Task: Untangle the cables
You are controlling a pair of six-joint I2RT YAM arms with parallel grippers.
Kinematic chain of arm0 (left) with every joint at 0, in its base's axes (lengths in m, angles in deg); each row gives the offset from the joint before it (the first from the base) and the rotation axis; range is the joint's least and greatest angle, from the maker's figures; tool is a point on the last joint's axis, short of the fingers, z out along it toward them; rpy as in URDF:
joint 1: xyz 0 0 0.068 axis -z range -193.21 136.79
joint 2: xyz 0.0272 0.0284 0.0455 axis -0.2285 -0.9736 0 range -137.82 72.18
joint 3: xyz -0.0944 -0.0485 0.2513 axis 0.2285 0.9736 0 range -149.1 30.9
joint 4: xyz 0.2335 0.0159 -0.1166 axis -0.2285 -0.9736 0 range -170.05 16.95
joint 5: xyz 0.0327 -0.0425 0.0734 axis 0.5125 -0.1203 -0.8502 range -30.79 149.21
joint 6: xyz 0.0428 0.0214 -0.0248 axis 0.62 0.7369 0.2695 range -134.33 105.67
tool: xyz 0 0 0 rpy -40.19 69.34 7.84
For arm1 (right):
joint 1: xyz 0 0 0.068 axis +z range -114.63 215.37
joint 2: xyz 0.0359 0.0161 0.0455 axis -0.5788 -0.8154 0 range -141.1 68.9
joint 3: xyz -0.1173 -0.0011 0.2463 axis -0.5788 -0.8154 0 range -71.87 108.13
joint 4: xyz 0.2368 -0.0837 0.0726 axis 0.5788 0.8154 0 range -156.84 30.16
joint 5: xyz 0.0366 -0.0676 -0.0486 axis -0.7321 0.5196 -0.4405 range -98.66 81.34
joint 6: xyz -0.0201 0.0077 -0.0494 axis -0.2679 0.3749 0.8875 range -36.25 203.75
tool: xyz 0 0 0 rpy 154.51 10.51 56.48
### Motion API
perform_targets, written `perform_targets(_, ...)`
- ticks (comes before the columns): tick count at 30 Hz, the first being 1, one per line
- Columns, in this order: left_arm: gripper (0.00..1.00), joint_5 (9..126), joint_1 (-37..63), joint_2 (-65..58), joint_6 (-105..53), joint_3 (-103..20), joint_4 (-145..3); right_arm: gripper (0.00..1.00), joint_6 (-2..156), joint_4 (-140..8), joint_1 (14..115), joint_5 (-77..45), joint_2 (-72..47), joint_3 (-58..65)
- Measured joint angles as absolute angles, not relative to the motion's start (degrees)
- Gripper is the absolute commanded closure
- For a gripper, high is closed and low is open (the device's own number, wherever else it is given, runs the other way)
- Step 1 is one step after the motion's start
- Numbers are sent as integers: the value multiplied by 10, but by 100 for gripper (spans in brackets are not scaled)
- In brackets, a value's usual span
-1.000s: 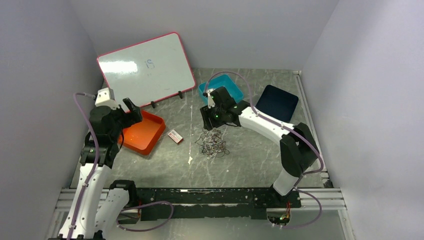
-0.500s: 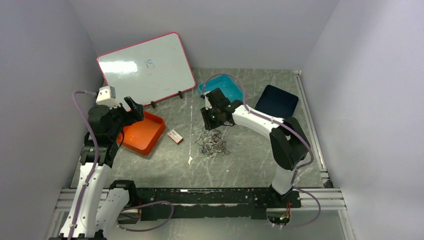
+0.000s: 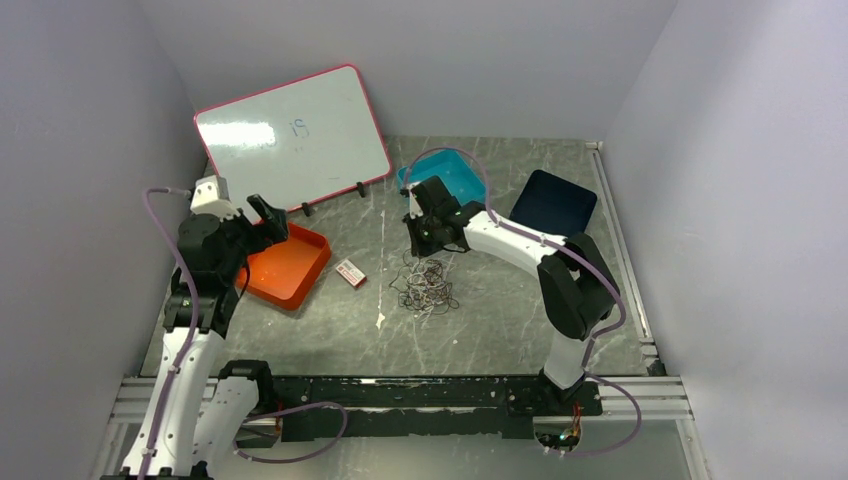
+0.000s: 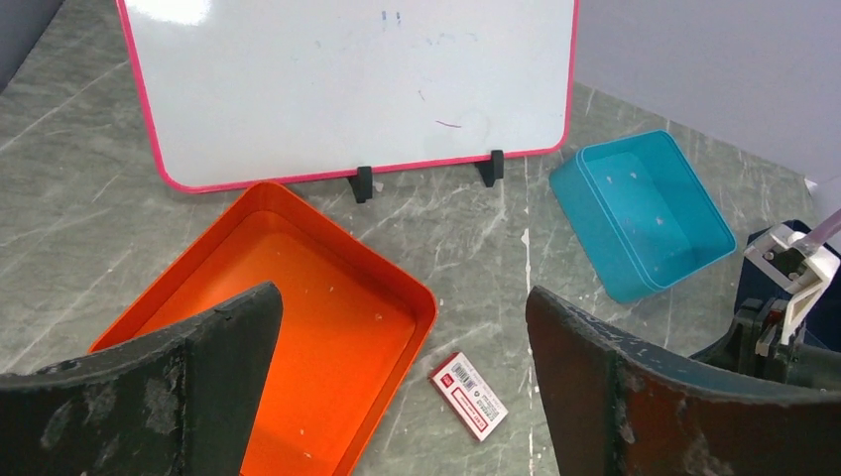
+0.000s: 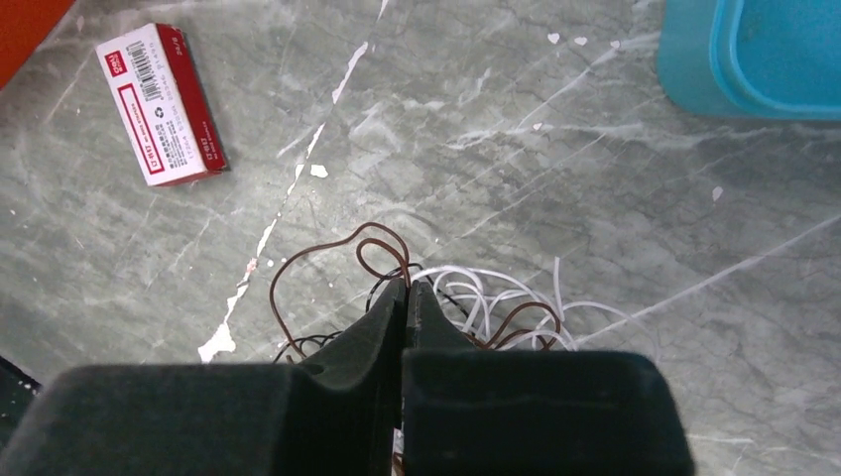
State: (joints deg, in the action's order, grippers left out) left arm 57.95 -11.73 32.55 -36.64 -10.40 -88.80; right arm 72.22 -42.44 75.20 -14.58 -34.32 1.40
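Right below my right claw point(image 5: 405, 290) sit the cables point(image 5: 501, 315): one loose tangle on the grey marble table point(image 5: 595, 169). Thin strands. White ones loop off to the claw's right, reddish-brown ones arc just past the tips and out to the left, and a few black bits show low on the left. All of it is knotted into one small heap.

Right claw's fingers are pressed together, tips down at the heap. Can't tell if a strand is caught between them.

Ahead-left of that claw, well apart from the heap, a small red-and-white box point(image 5: 159, 104) lies flat on the table. Ahead-right is the teal tray point(image 5: 754, 59), only its corner in that view.

My left claw point(image 4: 397, 297) is spread wide, up above the table. Under its left finger is the orange tray point(image 4: 298, 288). Ahead of it stands the whiteboard point(image 4: 347, 79), pink rim, propped on two black feet.

From overhead the heap lies mid-table, off to the right of my left claw, well apart from it. The dark blue tray point(image 3: 554, 203) sits beyond my right arm.
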Motion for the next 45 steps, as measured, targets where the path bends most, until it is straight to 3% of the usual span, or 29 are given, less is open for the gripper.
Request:
perform_targets(9,1,604,-123,359,-360,-86,-866,100,723,-458,752,-153,-291,-15)
perform_targets(18,1,725,-124,348,-329,-78,-829,100,705,-589,752,-156,-152,-117)
perform_targets(26,1,820,-102,343,-365,-57,-751,100,668,-613,752,-145,-116,-126)
perform_targets(38,2,777,116,289,-413,-5,-657,100,642,-631,752,-161,-56,-88)
perform_targets(45,3,752,162,237,-416,12,-593,100,629,-617,752,-133,-23,-59)
